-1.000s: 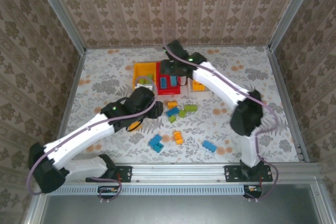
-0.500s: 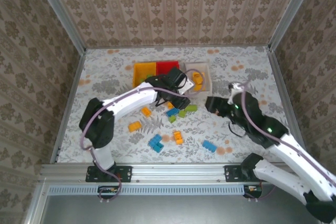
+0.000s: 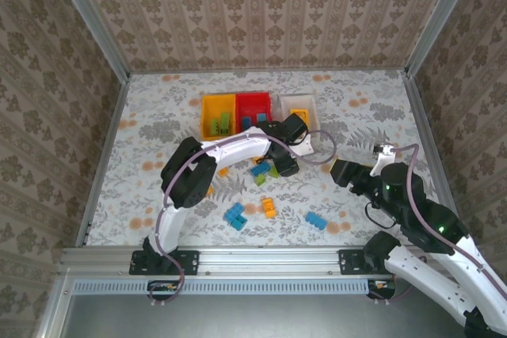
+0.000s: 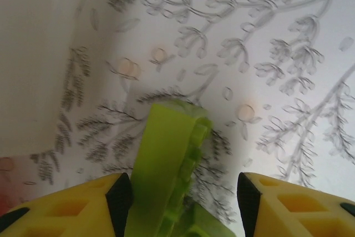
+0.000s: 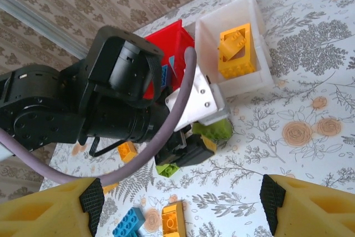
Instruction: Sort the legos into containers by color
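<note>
The left gripper (image 4: 180, 191) has moved away from the red bin (image 3: 253, 96). Its fingers are now spread around a green lego (image 4: 166, 154). The right gripper (image 5: 181, 198) has pulled back and is wide open.

Top camera, high and behind the bases, looks down over the whole table (image 3: 158, 116), near edge to far edge. The left wrist view is right down on the cloth (image 4: 277, 54), very close, staring at one lime green lego (image 4: 166, 159). The right wrist view sits higher near the right edge, facing far-left. With the top view it shares the white bin (image 3: 310, 108) (image 5: 247, 84), red bin (image 3: 255, 100) (image 5: 175, 40) and left arm (image 3: 238, 146) (image 5: 111, 98).
</note>
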Available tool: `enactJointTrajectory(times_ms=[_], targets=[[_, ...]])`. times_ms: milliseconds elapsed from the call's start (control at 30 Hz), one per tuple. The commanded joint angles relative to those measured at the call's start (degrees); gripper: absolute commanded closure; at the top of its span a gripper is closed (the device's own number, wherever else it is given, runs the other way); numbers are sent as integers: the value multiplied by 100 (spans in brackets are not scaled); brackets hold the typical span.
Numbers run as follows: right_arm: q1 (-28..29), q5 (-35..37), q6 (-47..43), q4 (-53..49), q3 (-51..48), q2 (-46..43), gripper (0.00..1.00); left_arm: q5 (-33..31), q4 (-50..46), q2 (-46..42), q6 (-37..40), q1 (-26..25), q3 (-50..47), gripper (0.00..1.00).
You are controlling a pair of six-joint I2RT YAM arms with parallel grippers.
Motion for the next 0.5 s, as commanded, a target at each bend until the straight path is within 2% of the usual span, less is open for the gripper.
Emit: enactJointTrajectory(times_ms=[0,167,367,467], targets=[[-21,-140,109,16,70,70,23,-167,-56,291,119,24,135,46],[-21,-148,136,7,37,57,25,-88,86,384,78,-42,92,58],[-21,-148,123,36,-6,70,24,-78,72,329,53,-89,109,57],[-21,-162,144,71,-31,91,25,-79,58,326,10,-91,113,66]])
